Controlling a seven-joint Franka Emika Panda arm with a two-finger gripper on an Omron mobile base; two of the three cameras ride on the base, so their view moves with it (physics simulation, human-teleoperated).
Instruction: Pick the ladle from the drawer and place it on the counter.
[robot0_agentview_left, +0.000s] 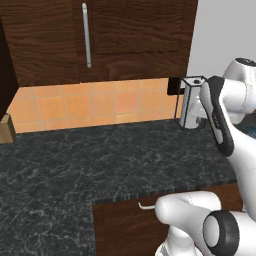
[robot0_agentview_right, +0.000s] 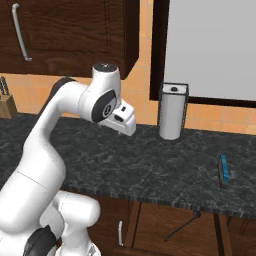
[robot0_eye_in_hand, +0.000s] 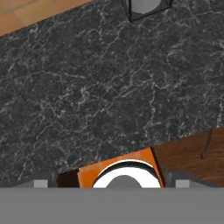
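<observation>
The counter (robot0_eye_in_hand: 87, 87) lies spread below the pincer. A roll holder (robot0_eye_in_hand: 146, 8) stands on it at the far edge, by the tiled wall (robot0_eye_in_hand: 26, 15). The ladle (robot0_eye_in_hand: 209, 142) lies lower, in the drawer (robot0_eye_in_hand: 188, 153), off to the pincer's right.

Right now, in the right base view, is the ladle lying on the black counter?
No: the ladle shows below the counter edge, slanting in front of the brown cabinet fronts, not on the stone top.
</observation>
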